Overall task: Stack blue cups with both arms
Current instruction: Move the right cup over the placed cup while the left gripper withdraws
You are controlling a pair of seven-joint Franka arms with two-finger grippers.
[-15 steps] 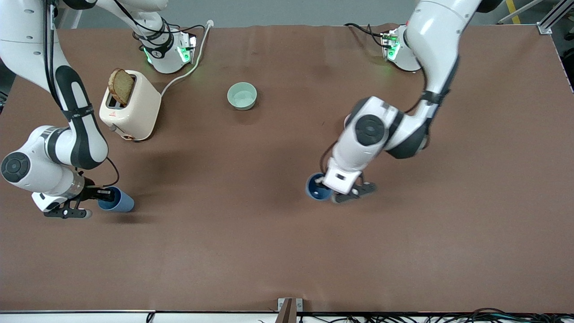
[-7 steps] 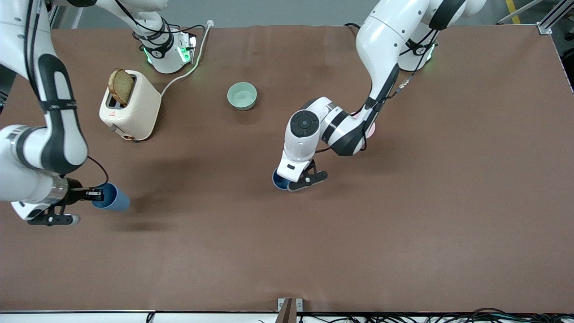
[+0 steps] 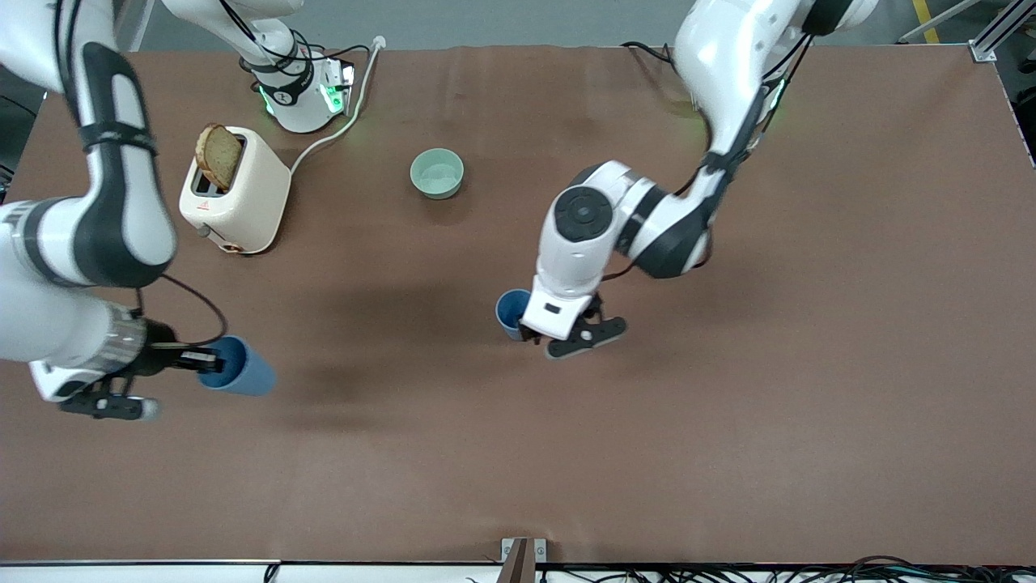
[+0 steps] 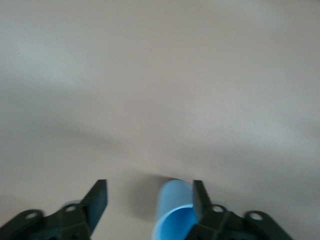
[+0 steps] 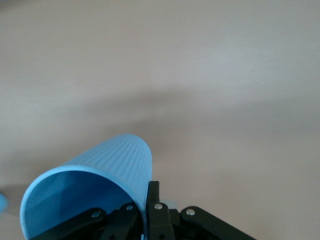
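Right pincer (image 3: pixel 212 362) pinching rim of matte blue tapered plastic cup (image 3: pixel 237 367) — held tilted above tabletop (image 3: pixel 728 421), nearer camera than cream toaster (image 3: pixel 235 200). Left pincer (image 4: pixel 150 200) spread, second blue cup (image 3: pixel 511 313) beside one finger, standing — release cleanly, then bring carried cup upright over it.

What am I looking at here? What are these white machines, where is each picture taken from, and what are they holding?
These are two white robot arms fixed along one edge of a brown table, each ending in a black two-finger gripper. The big picture looks down from a high camera facing them. The two small ones come from cameras on the arms' wrists. On the table stand a toaster with a slice of bread in it and a pale green bowl. The right gripper is shut on the rim of the tilted blue cup, held above the table. The left gripper is open above the upright blue cup, which seems to stand near the table's middle.
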